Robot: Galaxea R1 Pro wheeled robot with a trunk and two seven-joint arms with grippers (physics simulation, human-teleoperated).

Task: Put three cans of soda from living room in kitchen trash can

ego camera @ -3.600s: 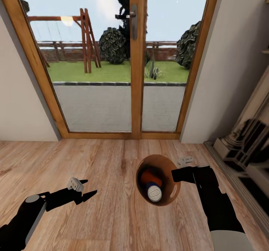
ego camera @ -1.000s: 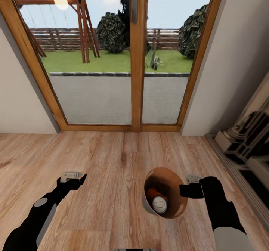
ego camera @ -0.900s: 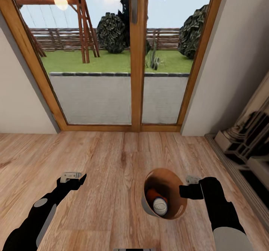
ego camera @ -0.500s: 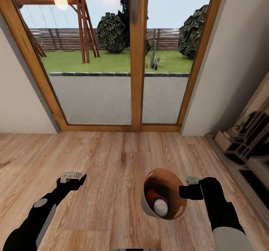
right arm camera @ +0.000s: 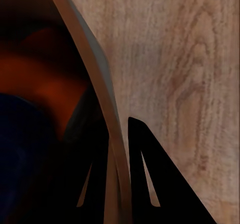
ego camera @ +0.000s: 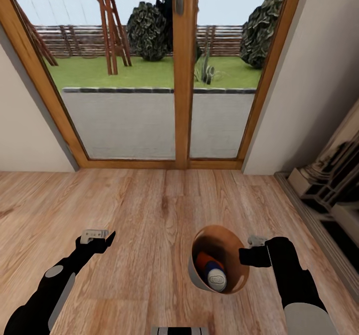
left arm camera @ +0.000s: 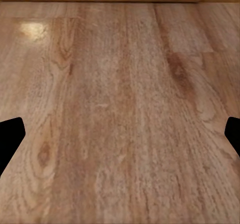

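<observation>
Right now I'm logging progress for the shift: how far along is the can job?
Done: an orange can and a dark blue can lie inside the bin; a third cannot be made out. In hand: the right claw pinches the bin's wall, carrying it above the wood floor by the glass doors. The left claw is open, empty. Left: reaching the kitchen.

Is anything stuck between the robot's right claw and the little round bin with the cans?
Nothing visible: the right gripper pinches the rim of the pale grey-beige round bin, one finger inside and one outside, touching the wall directly.
</observation>
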